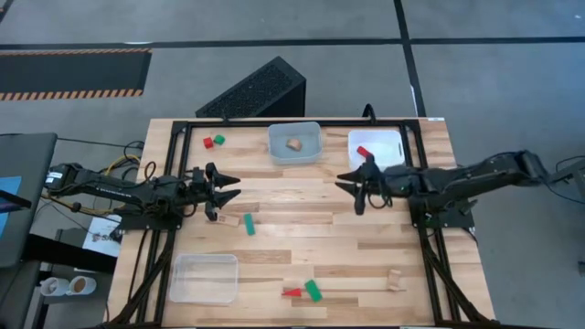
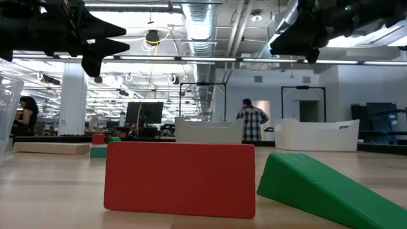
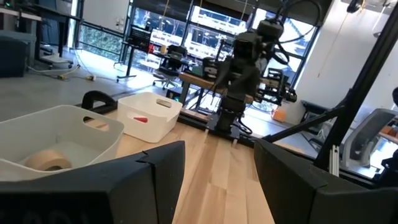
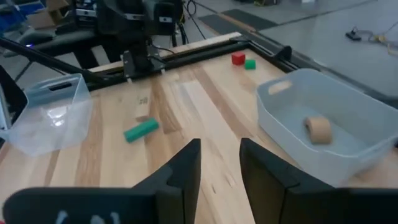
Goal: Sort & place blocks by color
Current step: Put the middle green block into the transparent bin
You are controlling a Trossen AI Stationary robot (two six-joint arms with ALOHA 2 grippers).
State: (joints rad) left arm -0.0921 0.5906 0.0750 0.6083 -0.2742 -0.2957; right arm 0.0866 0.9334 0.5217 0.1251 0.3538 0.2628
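Three bins on the table | grey bin [image 1: 294,143] held one wood block [image 1: 293,143] | white bin [image 1: 376,144] held one red block [image 1: 363,152] | clear bin [image 1: 203,278] held nothing | other blocks [image 1: 303,291] lay on table [image 1: 302,228] | left gripper [image 1: 228,189] spread, empty | right gripper [image 1: 351,182] spread, empty

Pale striped wood table [image 1: 302,256]; black grippers, left [image 1: 230,190] and right [image 1: 350,179]. Red block [image 1: 363,152] in white bin [image 1: 393,139]; tan block [image 1: 293,143] in translucent grey bin [image 1: 311,153]. Loose blocks: red [image 1: 208,142], green [image 1: 219,139], green bar [image 1: 249,225], plain wood [image 1: 395,280].
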